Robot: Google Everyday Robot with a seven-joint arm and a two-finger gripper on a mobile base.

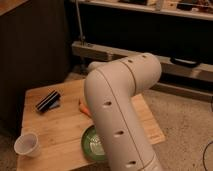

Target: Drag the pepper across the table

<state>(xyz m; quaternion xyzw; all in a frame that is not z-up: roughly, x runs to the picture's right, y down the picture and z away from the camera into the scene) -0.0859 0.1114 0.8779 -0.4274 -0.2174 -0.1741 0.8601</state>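
Observation:
The pepper (pixel 83 106) shows only as a small orange sliver on the light wood table (pixel 60 120), just left of my big white arm (pixel 120 110). The arm fills the middle of the camera view and covers most of the pepper. My gripper is hidden behind the arm, so it is not in view.
A black striped packet (pixel 47 100) lies at the table's back left. A white paper cup (pixel 27 144) stands at the front left corner. A green round plate (pixel 92 144) sits at the front, partly behind the arm. Dark shelving and a metal rail stand behind the table.

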